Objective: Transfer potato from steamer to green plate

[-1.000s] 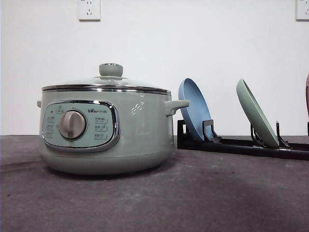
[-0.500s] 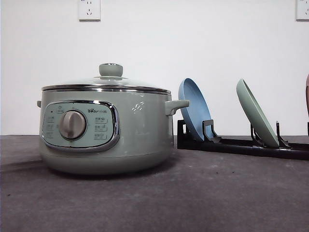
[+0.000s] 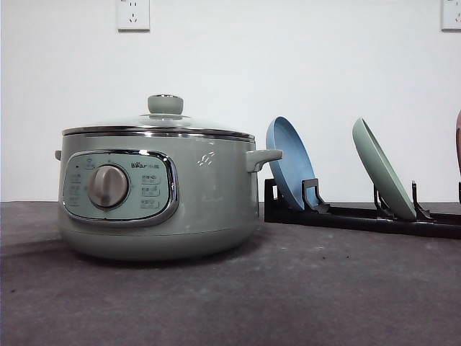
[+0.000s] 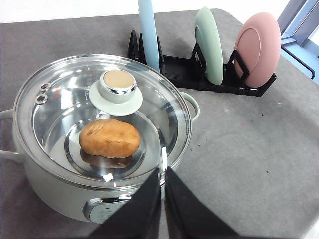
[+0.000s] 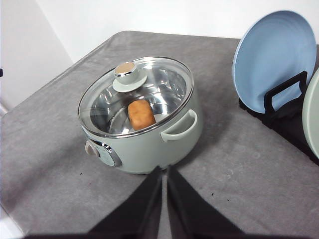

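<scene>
The pale green steamer (image 3: pixel 158 194) stands on the grey table with its glass lid (image 4: pixel 102 117) on. Through the lid I see the brown-orange potato (image 4: pixel 109 138) lying on the steel bottom; the right wrist view shows the potato (image 5: pixel 141 114) too. The green plate (image 3: pixel 382 169) stands on edge in a black rack (image 3: pixel 360 215) to the steamer's right, also seen as the green plate (image 4: pixel 209 45). My left gripper (image 4: pixel 163 172) hangs shut above the steamer's front edge, holding nothing. My right gripper (image 5: pixel 163 170) is shut and empty, back from the steamer's handle side.
A blue plate (image 3: pixel 290 162) leans in the rack between steamer and green plate. A pink plate (image 4: pixel 258 49) stands at the rack's far end. The lid knob (image 3: pixel 165 104) rises at the steamer's centre. Wall sockets (image 3: pixel 133 14) sit on the white wall behind.
</scene>
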Robot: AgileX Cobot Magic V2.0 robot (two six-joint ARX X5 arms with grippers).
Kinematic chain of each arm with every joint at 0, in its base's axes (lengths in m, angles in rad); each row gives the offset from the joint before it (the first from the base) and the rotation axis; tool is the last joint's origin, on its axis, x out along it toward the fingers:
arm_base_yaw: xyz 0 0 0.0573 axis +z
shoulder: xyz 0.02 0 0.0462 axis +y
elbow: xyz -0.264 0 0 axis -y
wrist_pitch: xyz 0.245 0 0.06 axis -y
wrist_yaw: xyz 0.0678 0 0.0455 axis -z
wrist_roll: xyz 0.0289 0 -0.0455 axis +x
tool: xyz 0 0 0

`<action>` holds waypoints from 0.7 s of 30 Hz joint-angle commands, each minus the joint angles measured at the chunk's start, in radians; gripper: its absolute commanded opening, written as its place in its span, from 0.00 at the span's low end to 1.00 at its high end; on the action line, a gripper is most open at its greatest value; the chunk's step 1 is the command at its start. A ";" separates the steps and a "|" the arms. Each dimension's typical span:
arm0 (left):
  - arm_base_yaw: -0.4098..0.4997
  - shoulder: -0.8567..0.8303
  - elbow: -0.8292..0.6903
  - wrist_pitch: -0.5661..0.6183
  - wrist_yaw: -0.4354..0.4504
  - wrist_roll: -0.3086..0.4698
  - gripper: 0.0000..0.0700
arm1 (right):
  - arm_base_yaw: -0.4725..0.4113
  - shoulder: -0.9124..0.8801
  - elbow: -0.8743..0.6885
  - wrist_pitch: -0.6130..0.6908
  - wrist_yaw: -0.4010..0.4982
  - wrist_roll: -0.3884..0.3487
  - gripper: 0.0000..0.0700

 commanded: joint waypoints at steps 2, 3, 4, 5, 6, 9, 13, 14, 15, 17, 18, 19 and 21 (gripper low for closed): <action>-0.005 0.006 0.024 0.012 0.009 0.014 0.18 | 0.003 0.005 0.014 -0.003 -0.003 -0.015 0.01; -0.005 0.006 0.024 0.011 0.008 0.014 0.27 | 0.003 0.005 0.014 -0.004 -0.003 -0.015 0.02; -0.005 0.006 0.024 0.010 0.009 0.014 0.39 | 0.003 0.005 0.014 -0.005 -0.003 -0.015 0.06; -0.005 0.006 0.024 0.008 0.009 0.014 0.54 | 0.004 0.005 0.014 -0.004 -0.001 -0.015 0.15; -0.005 0.006 0.024 0.007 0.009 0.014 0.72 | 0.004 0.005 0.014 -0.003 0.002 -0.015 0.28; -0.005 0.006 0.024 0.006 0.009 0.014 1.00 | 0.004 0.005 0.014 -0.003 0.011 -0.015 0.78; -0.005 0.006 0.024 0.014 0.009 0.014 1.00 | 0.004 0.005 0.014 -0.003 0.008 -0.015 0.94; -0.005 0.006 0.024 0.015 0.009 0.014 1.00 | 0.004 0.005 0.014 -0.003 0.007 -0.015 0.94; -0.005 0.006 0.024 0.016 0.009 0.014 1.00 | 0.004 0.005 0.014 -0.004 0.007 -0.015 0.94; -0.005 0.006 0.024 0.018 0.009 0.014 1.00 | 0.004 0.005 0.014 -0.006 0.007 -0.013 0.94; -0.005 0.006 0.024 0.019 0.009 0.014 1.00 | 0.004 0.005 0.014 -0.007 0.007 -0.011 0.94; -0.005 0.006 0.024 0.019 0.009 0.014 1.00 | 0.004 0.005 0.014 -0.006 0.007 -0.001 0.94; -0.005 0.006 0.024 0.018 0.009 0.014 1.00 | 0.004 0.006 0.014 0.001 0.007 0.025 0.94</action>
